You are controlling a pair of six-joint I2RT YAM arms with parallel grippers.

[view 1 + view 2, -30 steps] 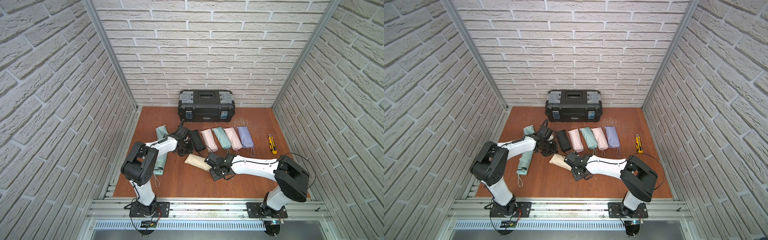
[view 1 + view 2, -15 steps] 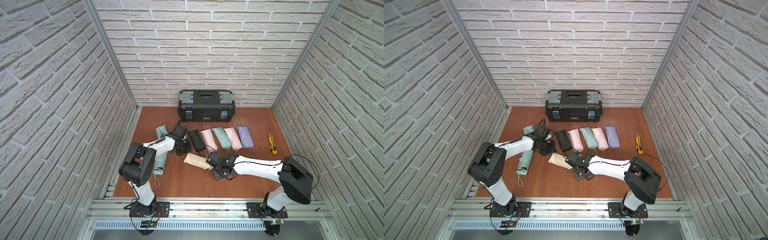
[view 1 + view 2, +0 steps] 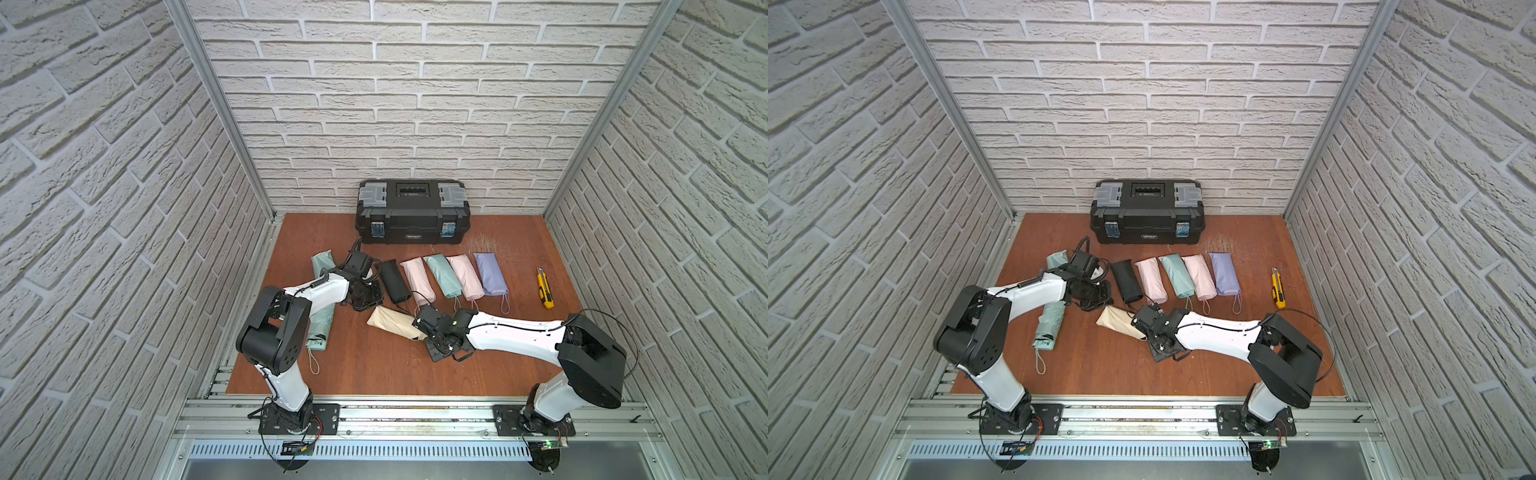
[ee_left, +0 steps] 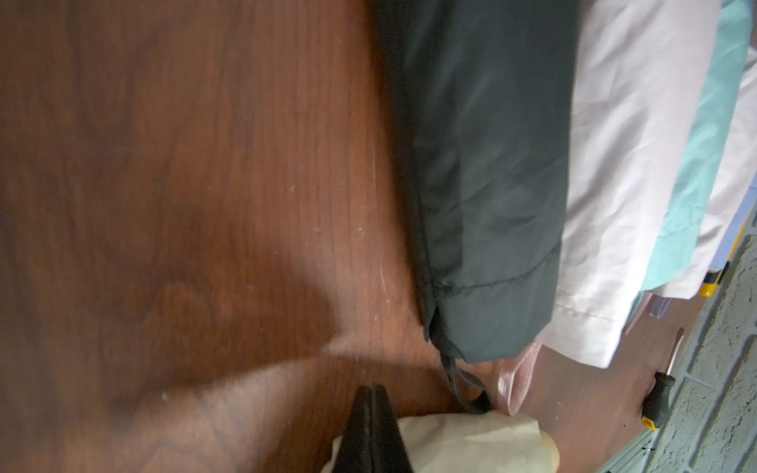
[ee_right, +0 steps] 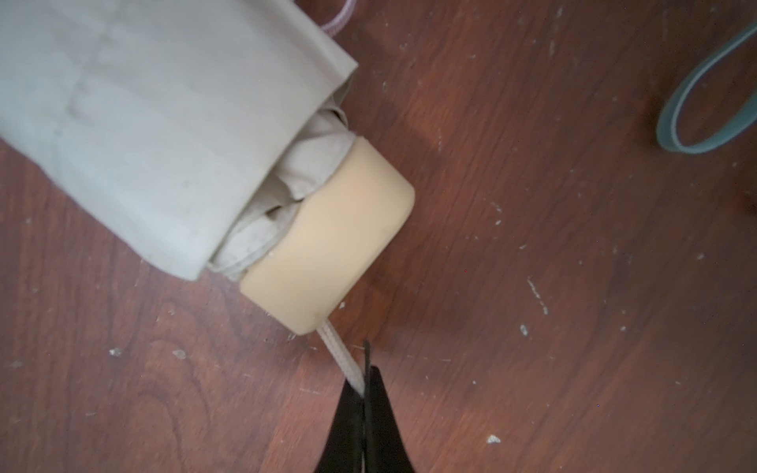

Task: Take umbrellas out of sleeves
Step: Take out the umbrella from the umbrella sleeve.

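The right gripper (image 5: 364,383) has its fingers pinched tight on the cream wrist cord (image 5: 342,354), just past the stubby handle of the cream umbrella (image 5: 327,241). That umbrella lies on the wooden tabletop (image 3: 374,365) in front of the toolbox (image 3: 413,212), farther from it than the row of 5. It is almost wholly inside the cream sleeve (image 5: 143,123), with only the handle and a little bunched fabric showing at the sleeve's mouth. The left gripper (image 4: 372,395) sits at the sleeve's other, closed end with its 2 fingers pressed flat together (whether any cream fabric is caught between them I cannot tell; the tips poke out past the cloth's edge). Directly in front of the toolbox, 5 filled sleeves lie side by side, close-packed, with their mouths and wrist loops pointing away from it. From the toolbox's left end to its right they are the black sleeve (image 3: 395,281), left pink sleeve (image 3: 417,279), mint sleeve (image 3: 442,275), right pink sleeve (image 3: 467,276) and lavender sleeve (image 3: 490,274). Off the toolbox's front-left corner, partly under the left arm, a bare mint umbrella (image 3: 1050,328) lies with its handle and loop pointing away from the toolbox. Off the front-right corner, well apart from the lavender sleeve, lies a yellow utility knife (image 3: 545,293).
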